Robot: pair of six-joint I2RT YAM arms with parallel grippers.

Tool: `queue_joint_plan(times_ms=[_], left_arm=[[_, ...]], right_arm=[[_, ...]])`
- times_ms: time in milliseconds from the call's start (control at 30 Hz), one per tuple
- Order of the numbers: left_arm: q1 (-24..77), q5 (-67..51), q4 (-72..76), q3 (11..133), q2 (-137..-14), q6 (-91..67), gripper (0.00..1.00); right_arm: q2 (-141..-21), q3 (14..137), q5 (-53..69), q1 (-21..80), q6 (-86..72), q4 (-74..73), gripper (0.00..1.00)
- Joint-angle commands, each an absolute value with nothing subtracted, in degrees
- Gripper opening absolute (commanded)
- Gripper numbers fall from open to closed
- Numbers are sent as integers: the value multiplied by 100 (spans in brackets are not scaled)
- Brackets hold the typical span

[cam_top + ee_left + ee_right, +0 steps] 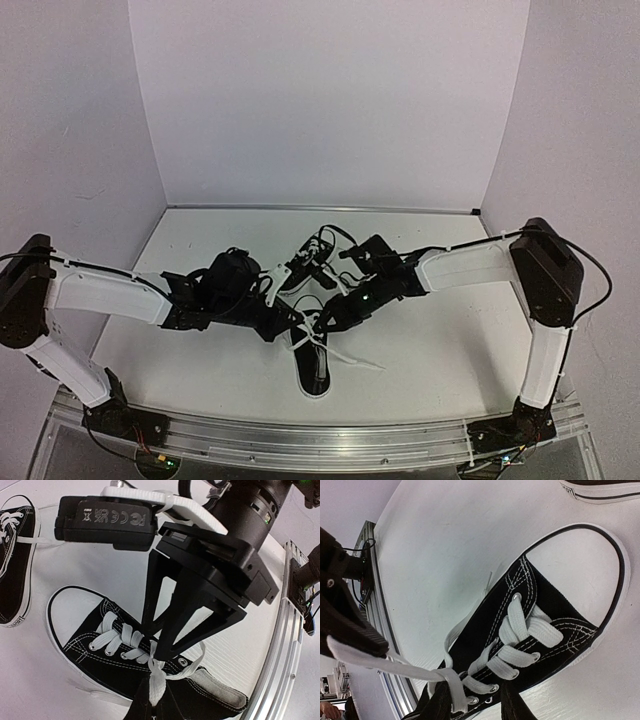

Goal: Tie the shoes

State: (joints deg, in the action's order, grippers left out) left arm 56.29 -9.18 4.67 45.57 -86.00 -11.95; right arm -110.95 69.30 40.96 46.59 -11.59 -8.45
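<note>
The left gripper [154, 707] has its jaws pressed together on a white lace [395, 666]. The lace runs in a straight line from those jaws to the top holes of the near shoe [95, 660]. This shoe is black with a white toe. It sits on the desk [450, 350] close to the middle of the near edge, with its heel toward that edge and its toe pointing at the far edge. The other shoe [306, 262] lies farther back, nearer the middle of the desk, and the two do not touch. The right gripper [156, 647] points down at the near shoe, and its tips are right at the spot where the laces cross. From the left wrist view its jaws seem to come to a point there. In its own view a small gap shows, so I cannot tell if they pinch the lace. A black box [105, 520] on the right wrist has marks that look like FC and CE. The small print beside them is too tiny to read.
</note>
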Motion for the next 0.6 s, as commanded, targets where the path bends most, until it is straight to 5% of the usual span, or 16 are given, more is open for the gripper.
queue_joint_plan(times_ms=[0,267,567], left_arm=[[5607,-1063,757,4497,-8401,-1166,0],[5605,-668,463,4408,-8259,-1190,0],[5605,-572,414,4046,-8269,-1383,0]], right_arm=[[-11257,7237,4199,4682,-999,-912,29],[-11036,7217,4076,4681,-949,-1019,2],[-10344,6724,3634,4680,-1078,-798,0]])
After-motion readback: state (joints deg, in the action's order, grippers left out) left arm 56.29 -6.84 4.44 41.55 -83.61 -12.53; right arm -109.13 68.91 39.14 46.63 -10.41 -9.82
